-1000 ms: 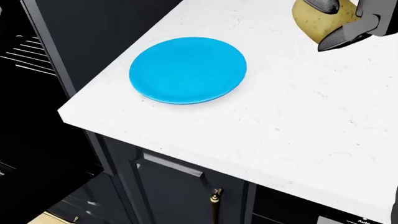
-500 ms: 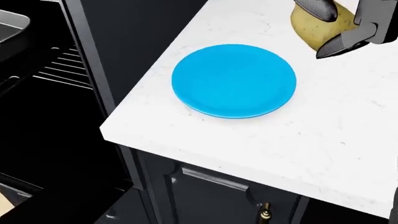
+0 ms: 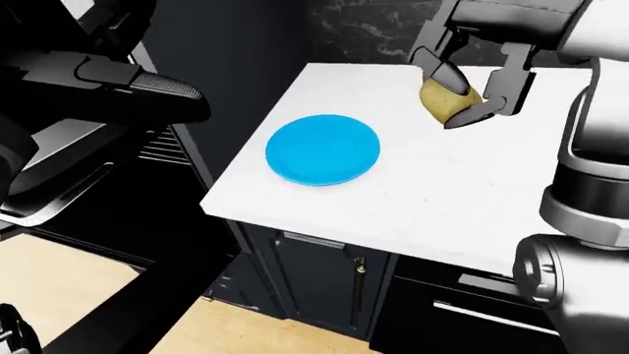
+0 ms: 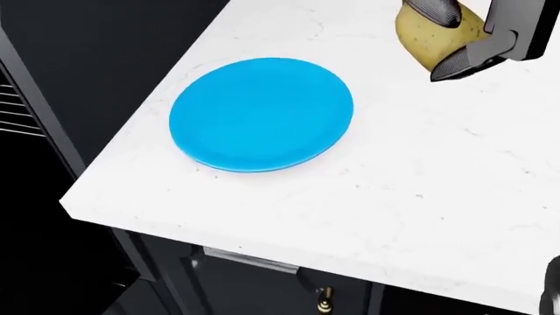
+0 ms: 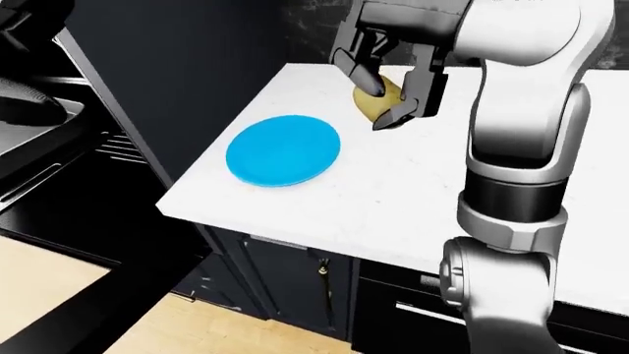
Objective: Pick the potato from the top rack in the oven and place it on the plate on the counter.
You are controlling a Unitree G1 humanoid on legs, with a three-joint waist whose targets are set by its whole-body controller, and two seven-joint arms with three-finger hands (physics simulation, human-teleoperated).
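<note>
The robot's right hand [image 3: 462, 92] holds the potato [image 3: 447, 102] clamped between its dark fingers [image 4: 464, 60] above the white counter [image 4: 420, 197], at the upper right of the head view and well to the right of the blue plate [image 4: 260, 113], which lies bare near the counter's left corner. The main risk, judging from the grip, is a slip: the fingers pinch only the potato's upper and right side, so most of its rounded body hangs free, and a quick sideways swing could shake it loose onto the stone, where it might roll toward the edge. Released off-centre, it could also tip off the shallow plate. Nothing stands between potato and plate; the counter there is bare marble. The left hand [image 3: 147, 85] hovers at the upper left of the left-eye view over the dark oven [image 3: 88, 169], its finger state unclear. A dark cabinet door [image 3: 324, 284] sits below.
</note>
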